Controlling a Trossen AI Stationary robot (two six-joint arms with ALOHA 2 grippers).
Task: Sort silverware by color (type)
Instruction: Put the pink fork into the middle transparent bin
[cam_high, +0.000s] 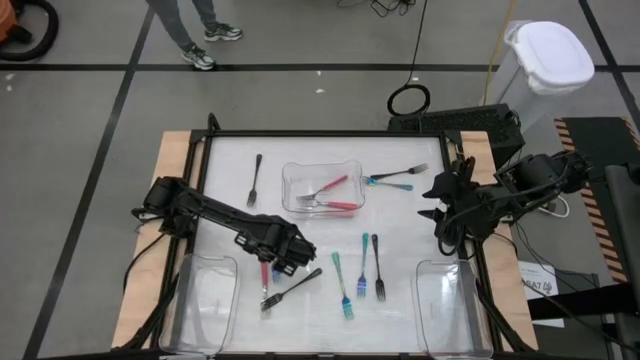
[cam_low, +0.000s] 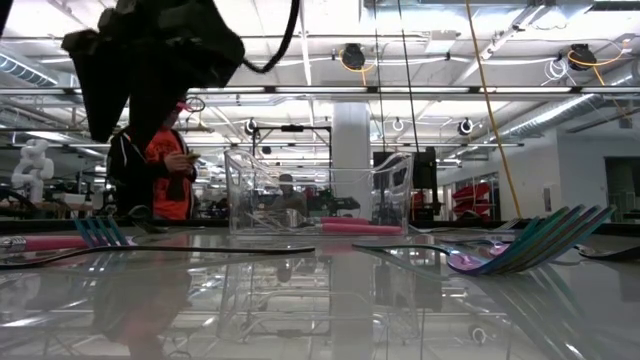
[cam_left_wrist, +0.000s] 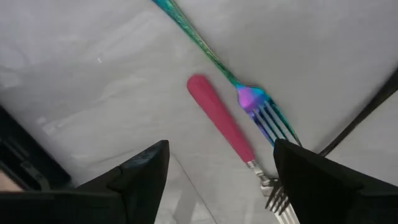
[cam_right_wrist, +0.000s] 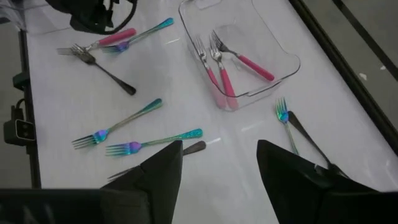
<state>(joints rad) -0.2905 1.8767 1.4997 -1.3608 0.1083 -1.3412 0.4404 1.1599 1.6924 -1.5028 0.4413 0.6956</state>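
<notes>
A pink-handled fork (cam_left_wrist: 221, 124) lies flat on the white table at the near left. An iridescent teal fork (cam_left_wrist: 249, 99) lies close beside it, and a dark fork (cam_high: 292, 287) just nearer. My left gripper (cam_left_wrist: 217, 180) hangs open above the pink handle, pointing down, one finger on either side and clear of it. Three pink-handled forks (cam_high: 330, 195) lie in the clear middle tray (cam_high: 295, 172). Two teal forks (cam_high: 342, 282) and a dark one (cam_high: 379, 265) lie near the centre. My right gripper (cam_right_wrist: 221, 174) waits open, high at the right edge.
Clear trays stand at the near left (cam_high: 205, 300) and near right (cam_high: 445, 300). A dark fork (cam_high: 255, 178) lies at the far left, and a teal and a dark fork (cam_high: 400, 178) lie right of the middle tray. A person (cam_low: 165, 165) stands beyond the table.
</notes>
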